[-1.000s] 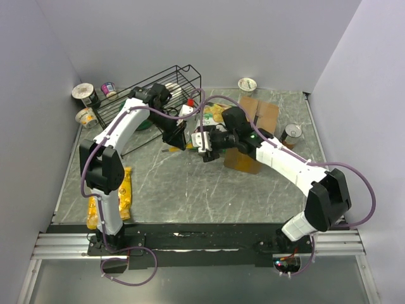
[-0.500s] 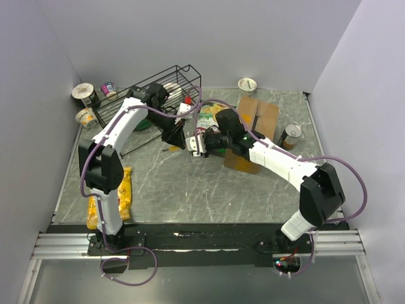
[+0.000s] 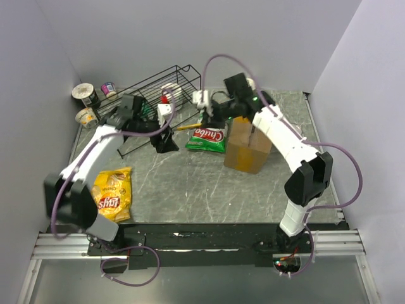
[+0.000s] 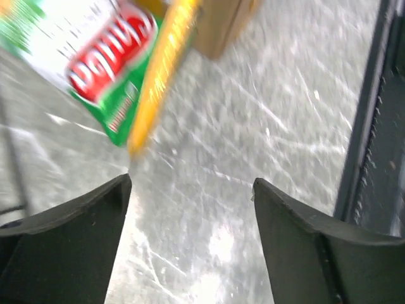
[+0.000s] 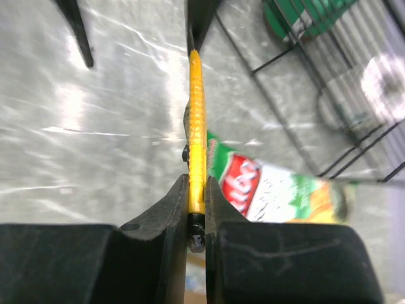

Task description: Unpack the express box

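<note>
Robotics lab test cell: plain pale walls (image 3: 190, 38) box in a grey stone-patterned tabletop (image 3: 190, 183) on three sides; an aluminium rail (image 3: 215, 247) along the frame's lower edge carries the bolted bases of the white, cable-draped left arm (image 3: 95, 144) and right arm (image 3: 278, 130). The express box (image 3: 243, 152) and a wire rack (image 3: 166, 81) sit among loose snack packs (image 3: 112, 193).

Handover done: left hand (image 4: 190, 183) released thin yellow stick (image 5: 197, 114), fingers now spread wide; left arm drawn back to its own side, away from desk (image 3: 190, 183) centre; right hand (image 5: 197, 190) pinched onto stick's end, right arm raised and swung toward back of desk; green chip bag (image 3: 207, 139) less covered, now partly in view just beside express box (image 3: 247, 149); yellow chip bag (image 3: 111, 193) uncovered
</note>
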Controlling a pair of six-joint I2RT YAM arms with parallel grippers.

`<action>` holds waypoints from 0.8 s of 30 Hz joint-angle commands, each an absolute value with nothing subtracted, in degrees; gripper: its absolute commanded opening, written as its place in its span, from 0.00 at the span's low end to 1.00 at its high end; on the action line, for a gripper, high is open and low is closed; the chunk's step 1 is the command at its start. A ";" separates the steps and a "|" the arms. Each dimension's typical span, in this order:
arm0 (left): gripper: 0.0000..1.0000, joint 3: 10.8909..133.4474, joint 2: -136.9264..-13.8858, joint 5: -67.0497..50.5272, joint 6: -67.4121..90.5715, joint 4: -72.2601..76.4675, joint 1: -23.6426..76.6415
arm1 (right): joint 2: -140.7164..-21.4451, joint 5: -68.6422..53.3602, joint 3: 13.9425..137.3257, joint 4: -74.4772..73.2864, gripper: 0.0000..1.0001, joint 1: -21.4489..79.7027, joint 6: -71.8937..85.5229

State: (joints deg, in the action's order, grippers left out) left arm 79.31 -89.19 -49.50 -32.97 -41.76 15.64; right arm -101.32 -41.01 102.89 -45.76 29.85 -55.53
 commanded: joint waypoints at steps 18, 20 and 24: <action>0.78 78.57 -85.78 -54.05 -25.83 -23.89 20.21 | -101.69 -48.43 111.19 -66.45 0.00 26.28 -46.85; 0.77 81.02 -87.71 -54.75 -27.24 -25.74 20.21 | -101.43 -48.16 110.48 -65.66 0.00 26.19 -45.97; 0.69 83.58 -90.70 -55.02 -30.40 -29.70 20.48 | -101.16 -48.34 110.30 -64.16 0.00 26.28 -44.48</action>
